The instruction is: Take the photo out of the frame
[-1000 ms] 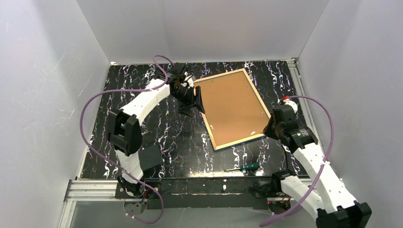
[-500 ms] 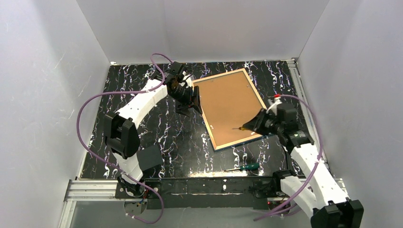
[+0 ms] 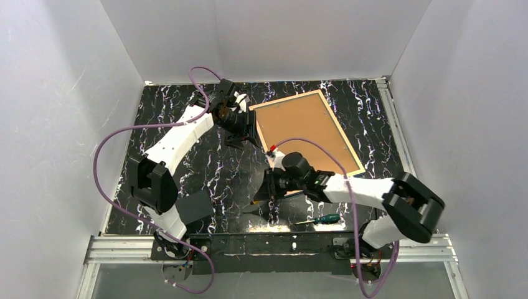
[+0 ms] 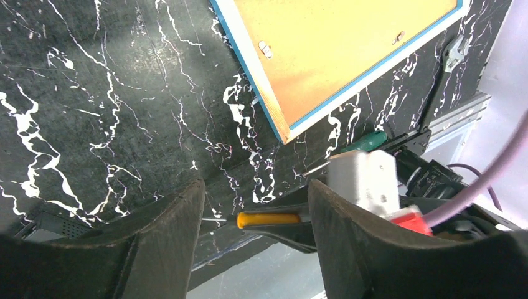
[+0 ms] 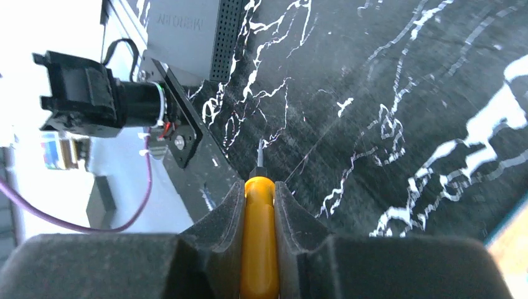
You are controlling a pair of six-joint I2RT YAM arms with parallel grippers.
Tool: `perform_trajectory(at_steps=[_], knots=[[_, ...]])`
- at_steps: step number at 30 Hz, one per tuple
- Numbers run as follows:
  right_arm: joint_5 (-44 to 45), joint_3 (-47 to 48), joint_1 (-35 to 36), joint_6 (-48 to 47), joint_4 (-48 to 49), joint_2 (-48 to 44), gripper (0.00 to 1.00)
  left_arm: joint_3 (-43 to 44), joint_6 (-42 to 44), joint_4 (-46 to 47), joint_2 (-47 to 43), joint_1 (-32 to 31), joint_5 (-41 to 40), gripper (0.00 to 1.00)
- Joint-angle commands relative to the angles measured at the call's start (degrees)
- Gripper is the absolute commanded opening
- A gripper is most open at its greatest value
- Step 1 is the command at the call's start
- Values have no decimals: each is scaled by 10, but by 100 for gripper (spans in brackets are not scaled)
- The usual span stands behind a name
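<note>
The frame [image 3: 343,131] lies face down at the back right, its light wood back up and the brown backing board [image 3: 305,134] still in it. The photo is hidden under the board. My left gripper [image 3: 249,132] hovers open at the frame's left edge with nothing between its fingers. In the left wrist view the frame's blue edge and near corner [image 4: 277,121] show beyond the open left gripper [image 4: 255,187]. My right gripper [image 3: 264,194] reaches left across the front of the table, off the frame's near corner. In the right wrist view the right gripper [image 5: 258,187] is shut on an orange-handled screwdriver [image 5: 258,249], tip out front.
A green-handled screwdriver [image 3: 324,218] lies near the front edge of the black marbled table [image 3: 187,162]. A dark grey box [image 3: 196,207] sits at the front left by the left arm's base. White walls close in three sides. Small metal clips [image 4: 266,47] hold the board.
The right arm has swung from the frame's right near corner across to the front middle, carrying the orange screwdriver. The left gripper has edged slightly back and left.
</note>
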Motion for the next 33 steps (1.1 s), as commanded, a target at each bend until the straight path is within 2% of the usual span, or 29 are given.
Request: perform_trajectory(at_steps=[1,7,10,22,33], knots=[[-41,19,32,-69,167,57,1,-15,20,-51,-36,2,-18,60],[-108,46,37,-147,176,145,1,-17,19,-48,-32,3,-12,60],[-114,37,43,-169,196,157,1,-16,18,-48,-28,3,-7,60],[-21,8,73,-271,104,114,3,-19,12,-42,-22,5,8,60],[45,-5,137,-345,37,154,6,-23,14,-38,-25,5,-2,60]])
